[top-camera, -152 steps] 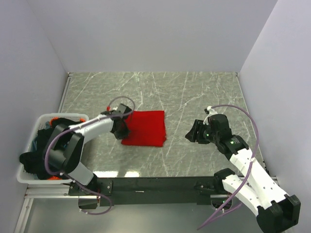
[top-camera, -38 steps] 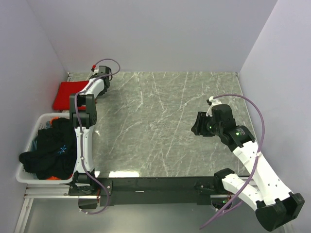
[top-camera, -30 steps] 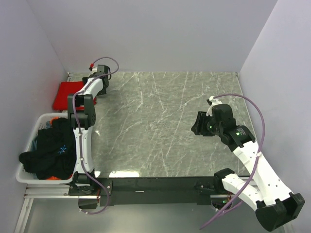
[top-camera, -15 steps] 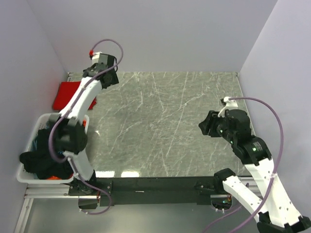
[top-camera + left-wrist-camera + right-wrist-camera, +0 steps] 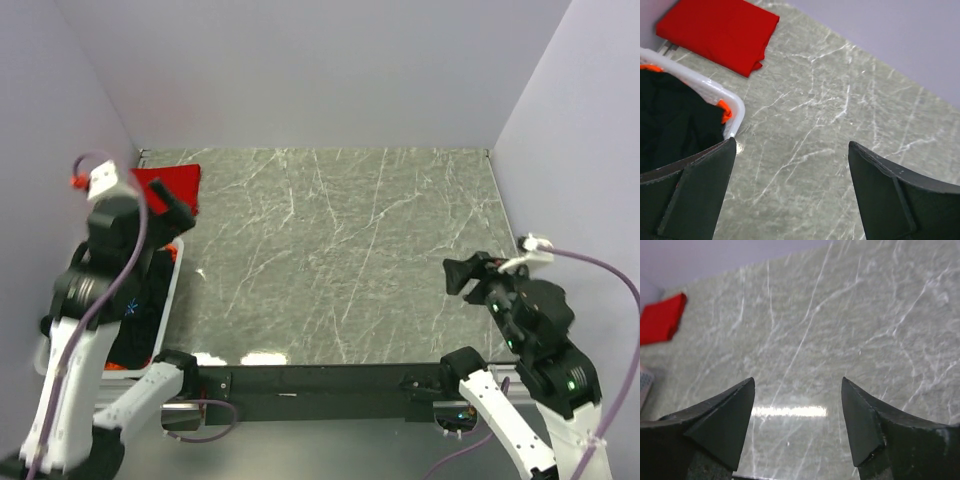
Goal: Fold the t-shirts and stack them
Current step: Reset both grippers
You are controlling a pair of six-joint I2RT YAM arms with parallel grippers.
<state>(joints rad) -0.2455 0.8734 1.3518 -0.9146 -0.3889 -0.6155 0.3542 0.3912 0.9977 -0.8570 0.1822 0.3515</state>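
Red t-shirt [image 5: 720,32] lies folded at the tabletop's [image 5: 340,250] far-left corner, untouched. Only the left wrist view clearly shows the black t-shirts [image 5: 670,120] heaped in the white basket [image 5: 735,107]; overhead, the arm mostly covers them. Left gripper [image 5: 792,145] and right gripper [image 5: 797,381]: jaws spread apart, holding nothing.

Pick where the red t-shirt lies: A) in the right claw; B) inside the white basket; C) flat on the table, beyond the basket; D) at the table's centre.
C: the red t-shirt lies folded flat on the table, just past the basket.
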